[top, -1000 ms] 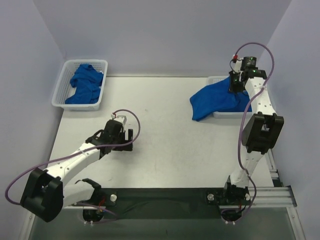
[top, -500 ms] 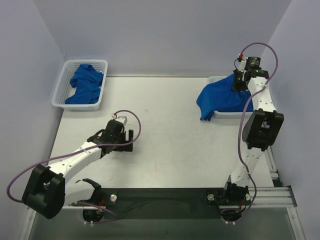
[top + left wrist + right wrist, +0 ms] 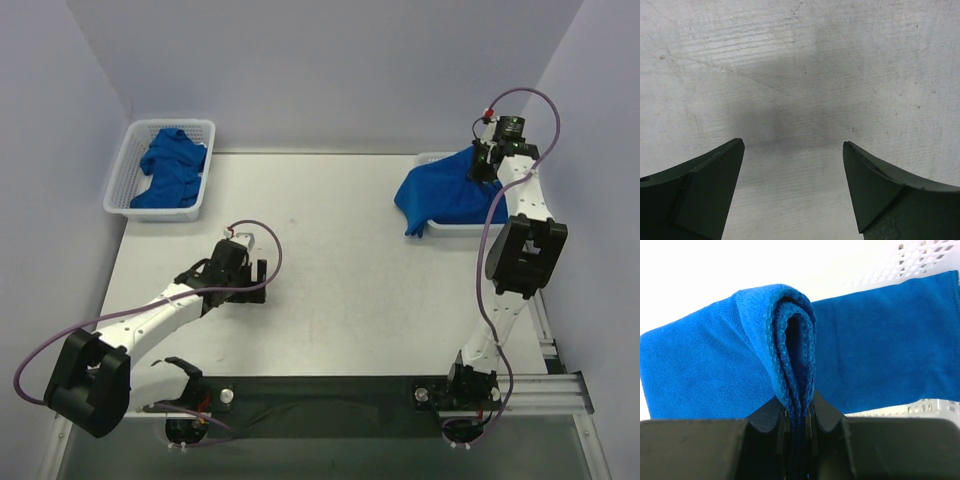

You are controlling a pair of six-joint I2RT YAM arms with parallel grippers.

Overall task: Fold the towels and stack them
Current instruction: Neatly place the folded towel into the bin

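From above, we are seeing the left gripper (image 3: 258, 283) hanging low over the white table (image 3: 340, 270), left of the middle, with its jaws spread wide and nothing between them. At the far right, the right gripper (image 3: 482, 165) is pinching a blue towel (image 3: 445, 195) by a gathered edge. The cloth is draping down and to the left across the right basket (image 3: 428, 158), and its lower corner is reaching just past the basket's near rim. In the far left corner, the left basket (image 3: 122, 190) is holding crumpled towels (image 3: 172, 168) heaped inside it, well apart from both arms. Through the left wrist camera, we are looking down between two dark fingers (image 3: 705, 185) standing far apart, with only scuffed tabletop and a soft shadow showing in the gap. Through the right wrist camera, we are watching the jaws pressing together on a doubled fold of the towel, whose stitched edges are looping up out of the grip. The rest of the cloth is spreading out behind, with white basket mesh showing at the upper right and lower right.
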